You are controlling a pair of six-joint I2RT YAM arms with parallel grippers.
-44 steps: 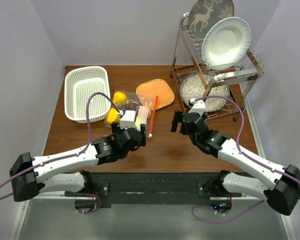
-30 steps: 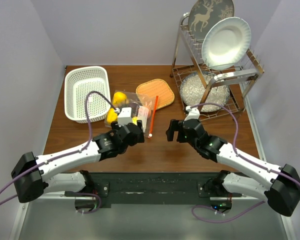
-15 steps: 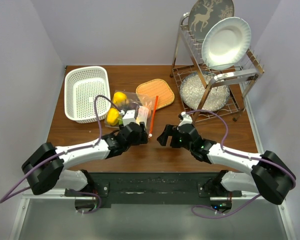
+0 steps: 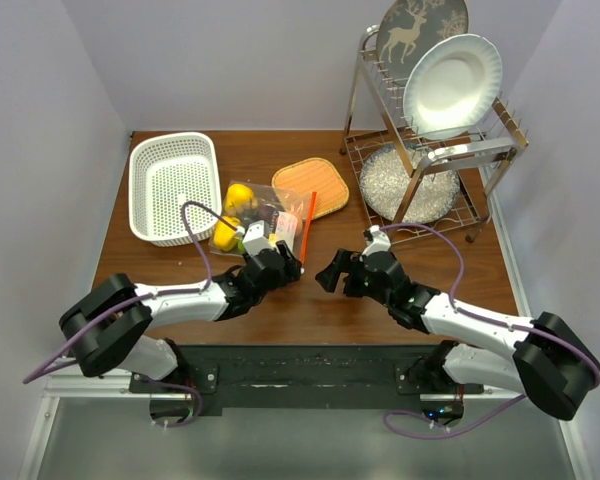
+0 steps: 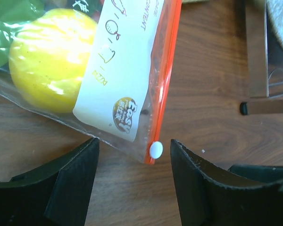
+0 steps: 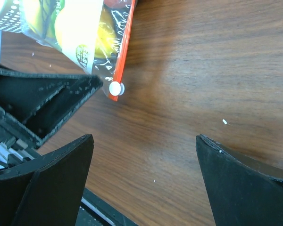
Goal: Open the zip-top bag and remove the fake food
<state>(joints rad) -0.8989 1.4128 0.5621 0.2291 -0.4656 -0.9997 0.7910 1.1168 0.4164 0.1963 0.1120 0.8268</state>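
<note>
The zip-top bag [image 4: 263,226] lies flat on the table, clear with an orange-red zipper strip [image 4: 307,228] and a white slider [image 4: 301,270] at its near end. The fake food shows inside it as yellow fruits [image 4: 238,196] and a green piece. My left gripper [image 4: 283,268] is open, and in the left wrist view its jaws [image 5: 133,146] straddle the bag's near corner [image 5: 127,94] and the slider [image 5: 156,149] without touching them. A yellow fruit [image 5: 49,59] lies in the bag. My right gripper [image 4: 328,272] is open and empty just right of the slider [image 6: 115,88]. It also shows in the right wrist view [image 6: 144,139].
A white perforated basket [image 4: 172,185] stands at the back left. A woven orange mat [image 4: 313,185] lies behind the bag. A metal dish rack [image 4: 435,150] with two plates and a glass dish [image 4: 405,185] stands at the back right.
Both grippers have closed in on the bag's near corner. The left moved forward and right around the slider, and the right moved left and nearer. The bag has not moved.
</note>
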